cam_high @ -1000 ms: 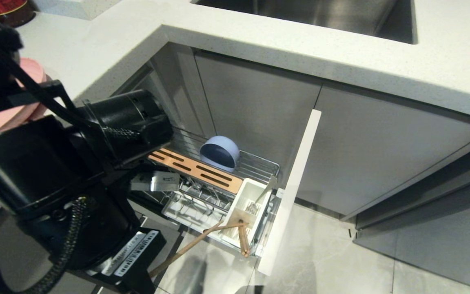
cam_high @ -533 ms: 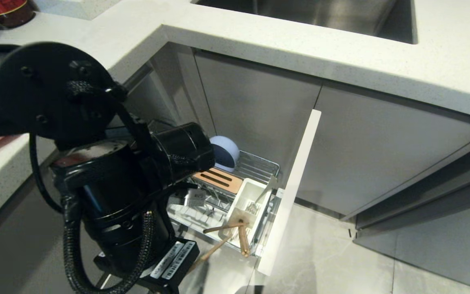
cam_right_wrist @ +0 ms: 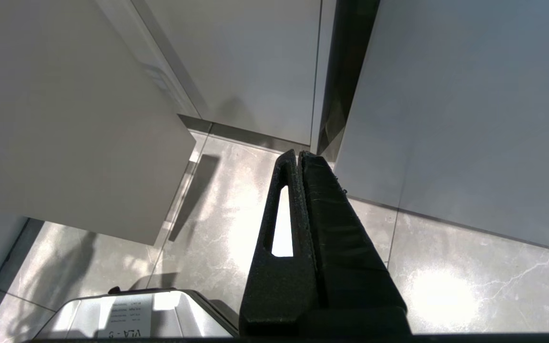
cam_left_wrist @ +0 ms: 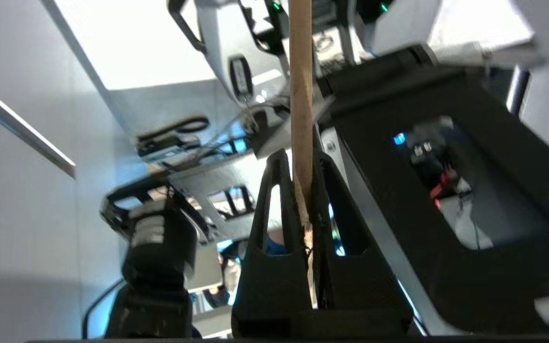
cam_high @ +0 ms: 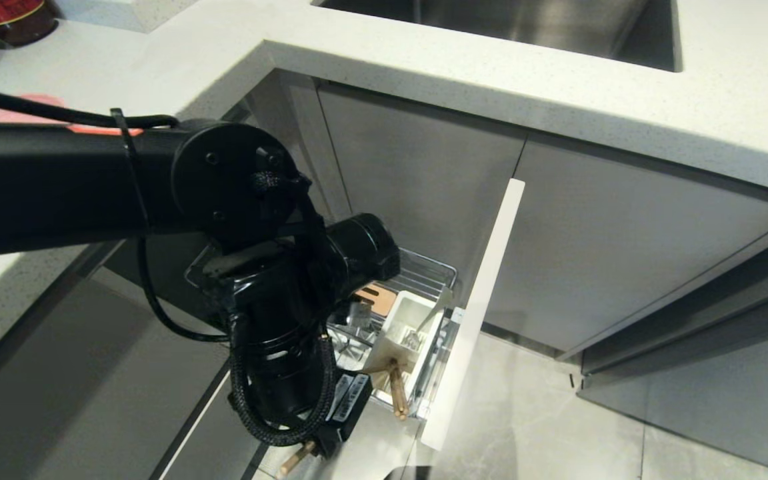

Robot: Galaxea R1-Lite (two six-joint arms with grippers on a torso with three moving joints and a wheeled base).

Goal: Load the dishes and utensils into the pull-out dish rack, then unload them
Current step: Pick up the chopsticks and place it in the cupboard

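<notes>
A: Looking from the head view, the left arm reaches across from the left and hangs over the pulled-out dish rack (cam_high: 434, 270), hiding most of it. A pair of chopsticks leans out of the white cutlery box (cam_high: 405, 319); another wooden end (cam_high: 292, 461) pokes out low under the arm.

B: And on the worktop (cam_high: 424, 47)?

A: A bit of pink plate (cam_high: 21, 101) shows behind the arm. Whether the bowl is in the rack I cannot tell.

B: The left wrist view?

A: The left hand (cam_left_wrist: 303, 190) is pinched tight on a chopstick (cam_left_wrist: 301, 95), which runs straight out past its fingertips.

B: The right wrist view?

A: The right hand (cam_right_wrist: 299, 157) is closed on nothing, hanging above the grey floor tiles (cam_right_wrist: 236, 224) near cabinet fronts.
</notes>
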